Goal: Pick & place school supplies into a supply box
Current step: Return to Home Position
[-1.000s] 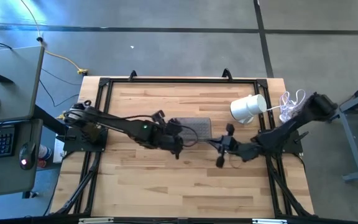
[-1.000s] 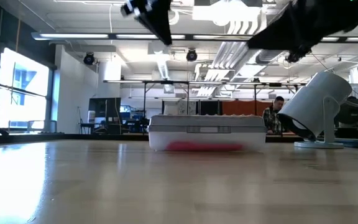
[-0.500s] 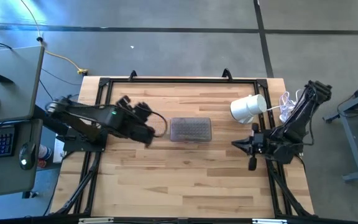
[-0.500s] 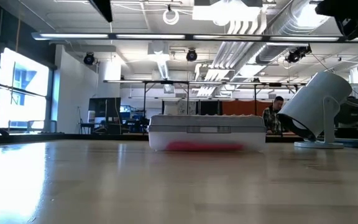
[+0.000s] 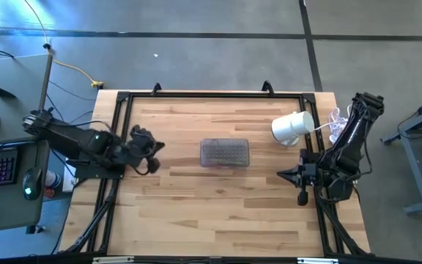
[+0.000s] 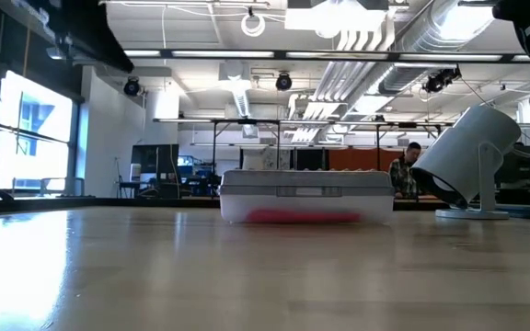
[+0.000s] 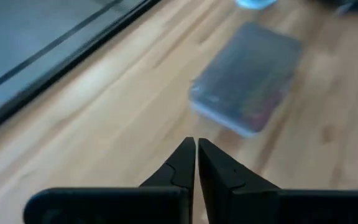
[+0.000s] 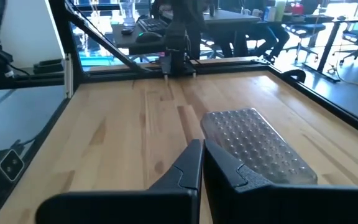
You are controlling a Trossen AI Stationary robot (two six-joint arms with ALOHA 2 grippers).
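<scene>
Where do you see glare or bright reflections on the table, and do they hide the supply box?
Low view: light from the window at left leaves a pale sheen on the table, short of the supply box, whose reddish contents show through. High view: even light, no glare on the box. Right wrist view: bumps on the lid catch small highlights.

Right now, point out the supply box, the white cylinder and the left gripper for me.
supply box (image 5: pixel 224 152): high view, middle of its textured lid.
white cylinder (image 5: pixel 292 127): high view, on its rounded side.
left gripper (image 7: pixel 196 144): left wrist view, midway between its shut fingertips.
</scene>
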